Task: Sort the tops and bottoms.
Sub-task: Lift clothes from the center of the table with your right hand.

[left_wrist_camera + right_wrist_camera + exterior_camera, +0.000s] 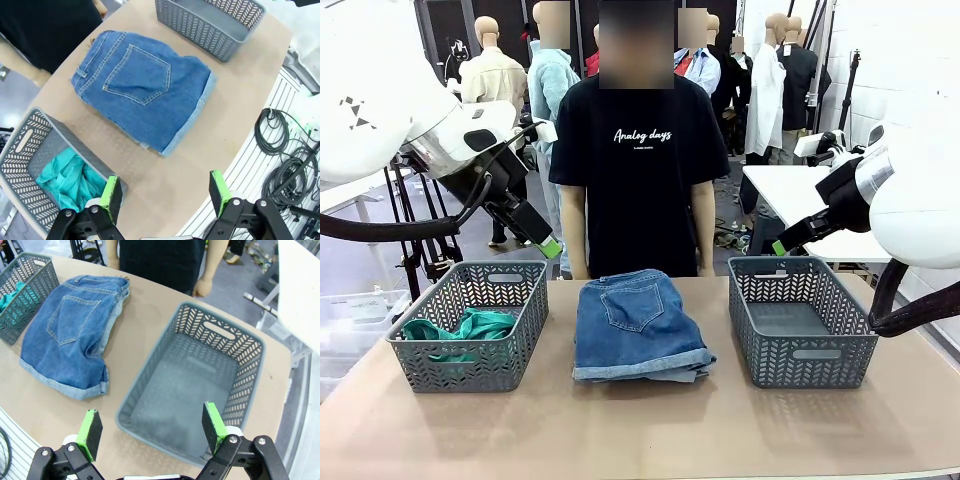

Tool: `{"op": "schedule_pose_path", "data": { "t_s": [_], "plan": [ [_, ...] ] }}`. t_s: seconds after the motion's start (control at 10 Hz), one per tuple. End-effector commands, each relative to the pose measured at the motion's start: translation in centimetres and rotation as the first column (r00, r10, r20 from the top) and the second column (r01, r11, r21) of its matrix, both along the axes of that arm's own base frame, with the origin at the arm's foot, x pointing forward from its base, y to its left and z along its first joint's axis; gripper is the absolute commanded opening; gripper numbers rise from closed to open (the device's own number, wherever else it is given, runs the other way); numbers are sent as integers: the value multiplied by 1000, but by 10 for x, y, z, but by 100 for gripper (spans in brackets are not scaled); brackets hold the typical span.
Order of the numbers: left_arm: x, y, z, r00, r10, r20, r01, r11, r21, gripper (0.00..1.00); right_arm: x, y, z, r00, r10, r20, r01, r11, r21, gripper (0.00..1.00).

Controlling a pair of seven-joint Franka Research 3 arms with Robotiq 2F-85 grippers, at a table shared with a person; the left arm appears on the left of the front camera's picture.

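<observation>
Left basket (460, 365) holds the teal top (470, 328). Left gripper (552, 248) hangs above its far inner corner, jaws spread, nothing held. Denim shorts (638, 325) lie folded mid-table between the baskets, waistband toward the person, rolled cuffs toward the robot. Right basket (800, 355) is bare inside. Right gripper (778, 247), spread and empty, hovers over its far inner corner. Judgement: the shorts are about equally near both arms.

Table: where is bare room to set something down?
The wide strip of table along the near edge is bare. Narrow gaps lie between the denim shorts and each basket. The right basket holds nothing; the left basket holds a green top.
</observation>
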State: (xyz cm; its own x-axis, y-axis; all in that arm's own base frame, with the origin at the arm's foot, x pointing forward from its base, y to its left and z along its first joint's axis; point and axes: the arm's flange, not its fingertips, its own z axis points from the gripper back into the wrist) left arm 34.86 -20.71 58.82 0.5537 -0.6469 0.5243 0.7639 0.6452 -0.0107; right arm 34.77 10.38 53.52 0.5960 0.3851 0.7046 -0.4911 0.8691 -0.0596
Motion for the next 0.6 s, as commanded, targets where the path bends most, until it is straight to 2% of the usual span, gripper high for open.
{"op": "schedule_pose_path", "data": {
  "t_s": [0.0,0.5],
  "plan": [
    [-1,1,1,1000,2,-2,-2,1000,-9,91,1,-1,-1,1000,7,-1,-7,1000,8,100],
    [-1,1,1,1000,2,-2,-2,1000,-9,91,1,-1,-1,1000,7,-1,-7,1000,8,100]
  ]
}}
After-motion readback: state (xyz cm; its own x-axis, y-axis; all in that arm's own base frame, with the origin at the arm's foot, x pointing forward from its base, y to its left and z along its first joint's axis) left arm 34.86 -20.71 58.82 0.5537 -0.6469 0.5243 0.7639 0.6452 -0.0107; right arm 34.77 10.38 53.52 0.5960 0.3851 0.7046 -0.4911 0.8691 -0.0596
